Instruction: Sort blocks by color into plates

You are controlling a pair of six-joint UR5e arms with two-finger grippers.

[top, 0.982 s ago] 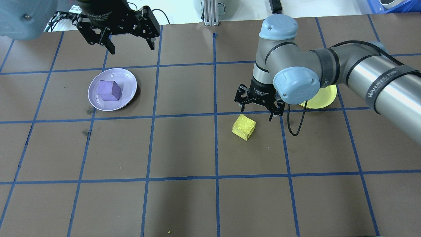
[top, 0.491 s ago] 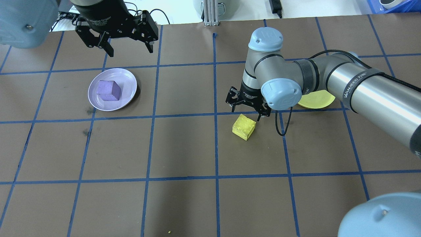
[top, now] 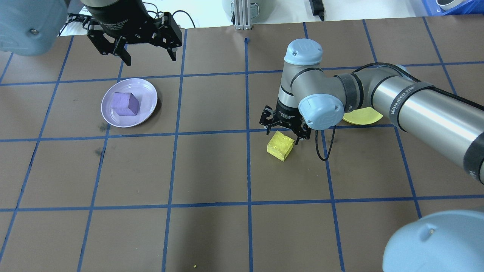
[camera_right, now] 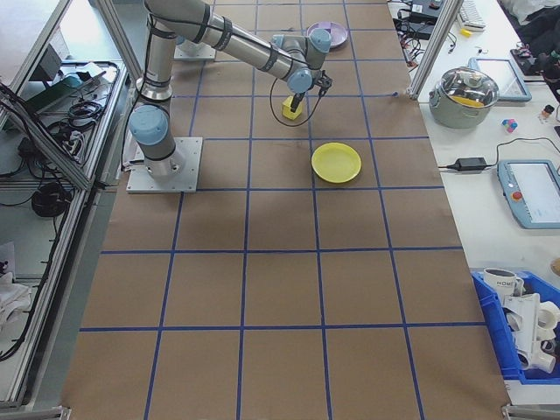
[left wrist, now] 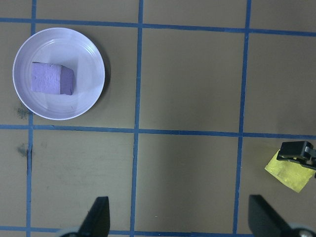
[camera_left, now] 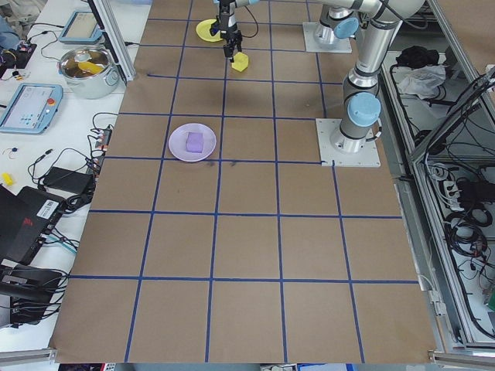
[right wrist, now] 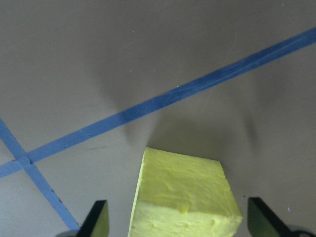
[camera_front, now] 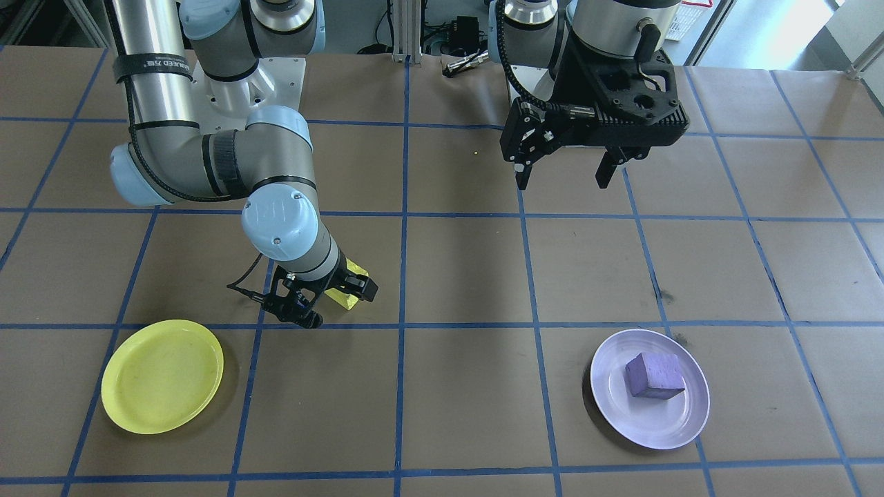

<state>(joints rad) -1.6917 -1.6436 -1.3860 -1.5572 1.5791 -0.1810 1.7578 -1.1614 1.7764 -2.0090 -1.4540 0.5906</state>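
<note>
R gripper (top: pixel 284 130) low, jaws open, L gripper (top: pixel 148 53) raised

2 blocks, 2 plates, 2 grippers

Lying on the table (top: pixel 211 170) are 2 foam cubes, 1 yellow block (top: pixel 280 146) and 1 purple block (top: pixel 125 104); sitting there too are 2 plates, 1 yellow plate (camera_front: pixel 162 375) and 1 lavender plate (top: pixel 129 102). Hanging above are 2 grippers: 1 left gripper (top: pixel 147 57), 1 right gripper (top: pixel 284 135).

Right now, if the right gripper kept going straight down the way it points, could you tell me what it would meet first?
Most likely the yellow block: the right gripper hangs open just above it, jaws on either side. Exact height is unclear, but nothing else lies between them.
</note>
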